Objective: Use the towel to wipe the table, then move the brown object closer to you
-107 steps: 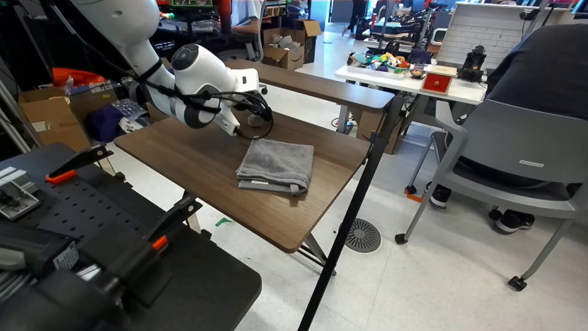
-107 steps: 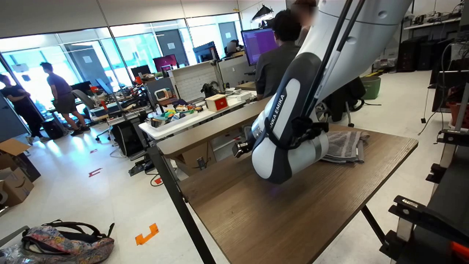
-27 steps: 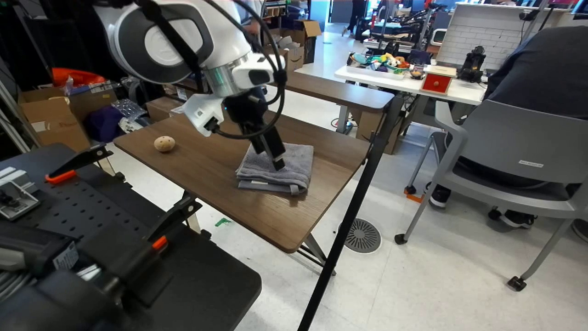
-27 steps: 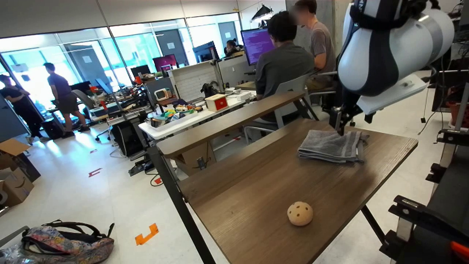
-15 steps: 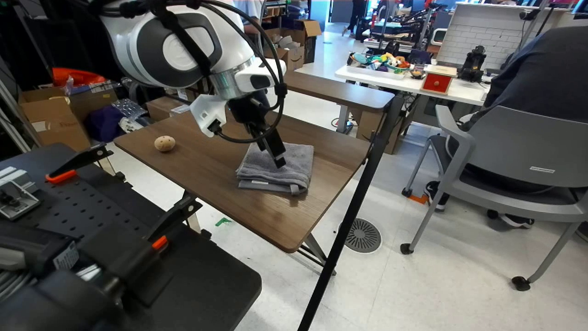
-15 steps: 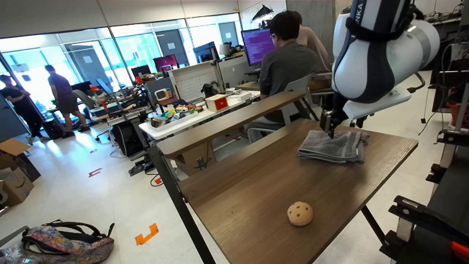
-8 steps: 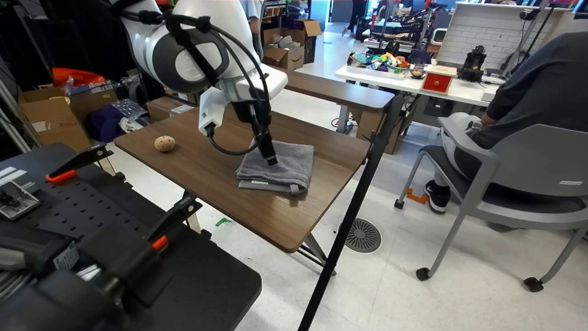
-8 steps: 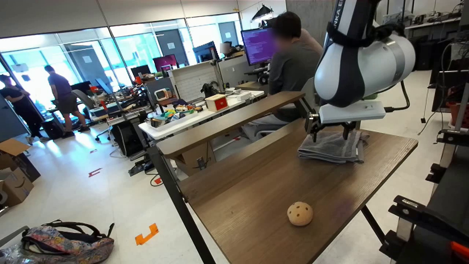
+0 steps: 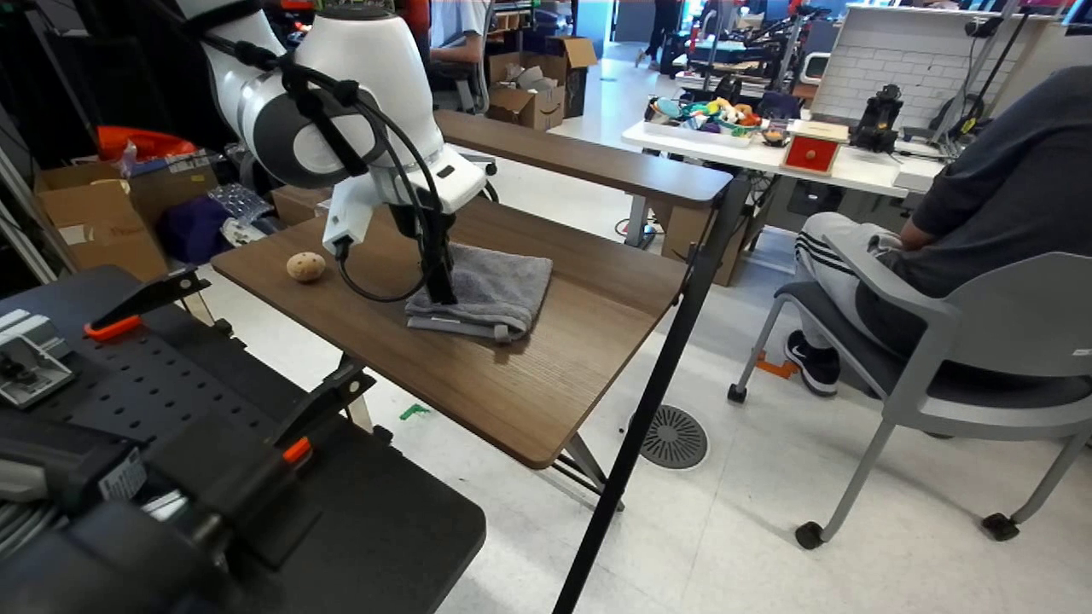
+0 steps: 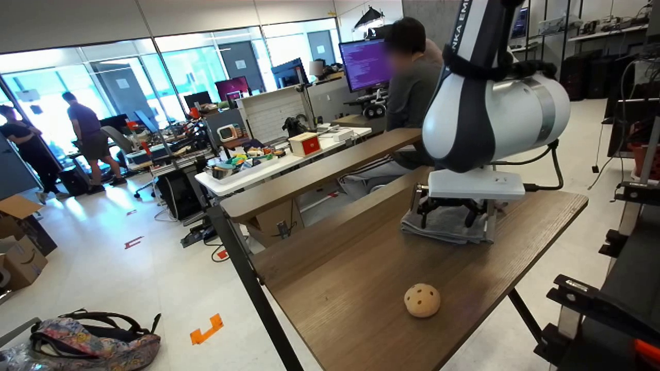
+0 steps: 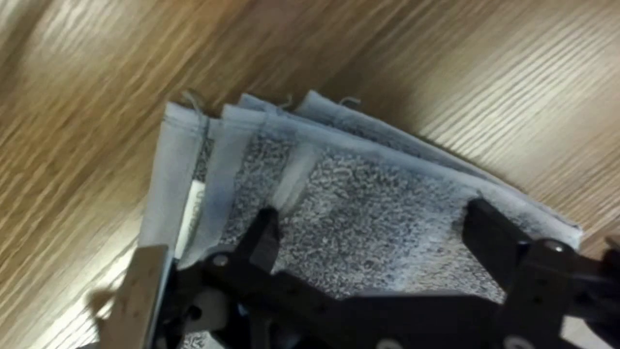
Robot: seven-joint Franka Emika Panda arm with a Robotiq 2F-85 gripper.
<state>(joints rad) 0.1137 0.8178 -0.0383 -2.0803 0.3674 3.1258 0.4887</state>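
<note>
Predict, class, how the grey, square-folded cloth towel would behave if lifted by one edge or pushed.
Lifted, the grey, square-folded cloth towel would probably flop and unfold: its stacked edges fan apart in the wrist view. Pushed along the brown, rectangular wood-grain tabletop, it may slide or bunch rather than roll, since it lies flat.
</note>
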